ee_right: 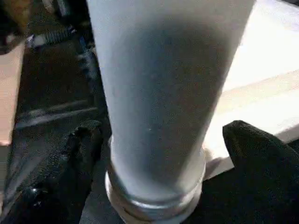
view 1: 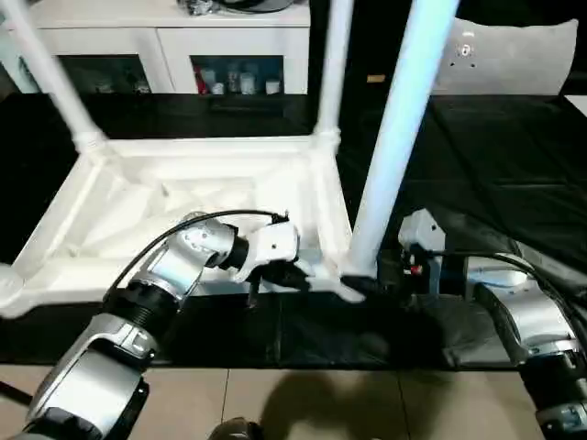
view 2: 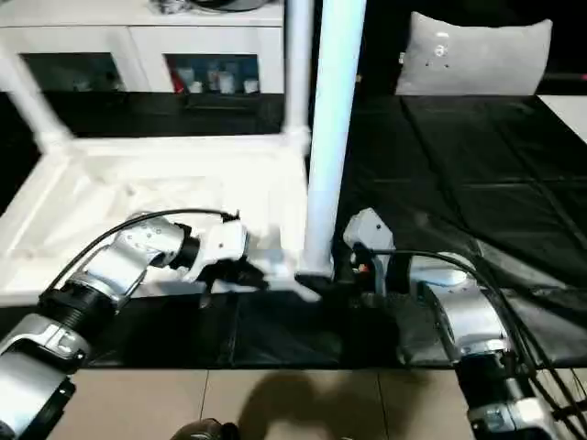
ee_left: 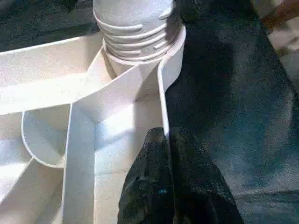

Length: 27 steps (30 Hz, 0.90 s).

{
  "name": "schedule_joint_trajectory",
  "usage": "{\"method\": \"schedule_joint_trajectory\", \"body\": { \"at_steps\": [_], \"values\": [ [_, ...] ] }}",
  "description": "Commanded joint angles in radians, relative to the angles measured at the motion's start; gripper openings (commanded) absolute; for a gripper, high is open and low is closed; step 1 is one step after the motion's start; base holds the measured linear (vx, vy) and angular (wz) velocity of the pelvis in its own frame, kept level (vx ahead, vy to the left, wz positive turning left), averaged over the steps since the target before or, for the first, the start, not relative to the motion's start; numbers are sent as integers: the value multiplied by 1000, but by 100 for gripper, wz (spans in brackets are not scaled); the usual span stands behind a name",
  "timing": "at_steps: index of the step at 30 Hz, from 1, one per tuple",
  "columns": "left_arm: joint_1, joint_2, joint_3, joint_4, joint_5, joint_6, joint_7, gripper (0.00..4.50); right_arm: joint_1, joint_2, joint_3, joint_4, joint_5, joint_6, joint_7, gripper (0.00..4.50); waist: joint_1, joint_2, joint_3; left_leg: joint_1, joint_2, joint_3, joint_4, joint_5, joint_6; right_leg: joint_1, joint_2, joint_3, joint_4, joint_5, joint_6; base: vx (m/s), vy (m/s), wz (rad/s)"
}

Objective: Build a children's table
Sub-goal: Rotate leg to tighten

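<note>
The white plastic table top [view 1: 183, 206] lies ribbed underside up on the black mat [view 1: 495, 174]. Four long tapered round white legs stand upright in its corner sockets: far left leg [view 1: 50, 78], far right leg [view 1: 335, 69], near right leg [view 1: 399, 137], near left leg. Behind stands the white cabinet with glass doors [view 1: 174, 46]. The left gripper [view 1: 284, 275] sits at the top's near edge, left of the near right leg; the right gripper [ee_right: 159, 154] flanks that leg's base.

No words, numbers, labels or signs can be read anywhere. Small things are seen behind the glass doors of the white cabinet [view 1: 229, 75], but any writing on them is too tiny and blurred to be made out.
</note>
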Motion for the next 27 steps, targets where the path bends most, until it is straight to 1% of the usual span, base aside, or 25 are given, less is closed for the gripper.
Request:
{"method": "schedule_joint_trajectory", "body": {
  "at_steps": [1, 2, 3, 4, 5, 7, 9, 13, 18, 23, 26, 27],
  "values": [
    [-18, 2, -30, -7, 12, -22, -38, 0, -16, -7, 19, 9, -10, -21, 30, 421, -5, -16, -69, 36, 65, -22, -65, -190, 62, 31, -74, 34, -64, -89, -262, 0, 0, 0],
    [-22, 2, -30, -6, 11, -22, -40, 0, -19, -9, 27, 16, -9, -18, 47, 410, -4, -16, -69, 35, 64, -22, -65, -184, 67, 31, -73, 34, -63, -82, -262, 0, 0, 0],
    [-23, 3, -31, -5, 9, -24, -44, 0, -20, -10, 29, 19, -4, -9, 59, 403, -4, -24, -70, 33, 64, -21, -64, -171, 75, 33, -72, 34, -61, -67, -263, 0, 0, 0],
    [-23, 4, -31, -5, 8, -26, -47, 0, -21, -9, 30, 20, -1, -3, 64, 394, -1, -20, -71, 32, 64, -22, -62, -157, 82, 34, -74, 33, -59, -58, -265, 0, 0, 0],
    [-23, 5, -32, -4, 7, -28, -51, 0, -24, -10, 29, 26, 3, -1, 72, 380, -1, -20, -71, 32, 64, -22, -62, -150, 84, 33, -74, 33, -58, -54, -265, 0, 0, 0],
    [-21, 8, -32, -4, 5, -30, -63, 0, -28, -10, 27, 36, 10, -1, 87, 373, -1, -23, -72, 31, 63, -21, -60, -139, 91, 34, -73, 32, -56, -43, -267, 0, 0, 0],
    [-18, 11, -32, -7, 3, -27, -74, 0, -30, -9, 26, 41, 15, -6, 96, 346, 0, -21, -72, 31, 63, -21, -59, -137, 96, 33, -73, 32, -57, -47, -269, 0, 0, 0],
    [-14, 4, -23, -22, -11, -4, -80, 0, -31, -9, 33, 52, 22, -5, 112, 314, 2, -21, -71, 33, 64, -21, -60, -151, 90, 32, -73, 32, -58, -68, -270, 0, 0, 0],
    [-17, 3, -25, -19, -8, -6, -85, 0, -32, -6, 41, 59, 21, 3, 126, 272, 2, -21, -72, 33, 63, -21, -60, -154, 86, 32, -73, 32, -58, -72, -269, 0, 0, 0],
    [-14, 4, -21, -20, -12, 2, -86, 0, -19, 1, 50, 39, 30, 22, 135, 267, 3, -22, -73, 32, 62, -21, -58, -140, 93, 33, -73, 31, -56, -56, -271, 0, 0, 0],
    [-8, -10, 0, -33, -31, 46, -66, 0, 4, 23, 45, -3, 59, 67, 121, 266, 3, -21, -73, 33, 63, -20, -58, -136, 96, 33, -71, 31, -55, -53, -273, 0, 0, 0],
    [-4, -17, 10, -43, -38, 69, -52, 0, 14, 34, 43, -19, 67, 90, 108, 266, 5, -18, -74, 32, 63, -21, -58, -135, 96, 33, -73, 31, -54, -52, -275, 0, 0, 0]
  ]
}}
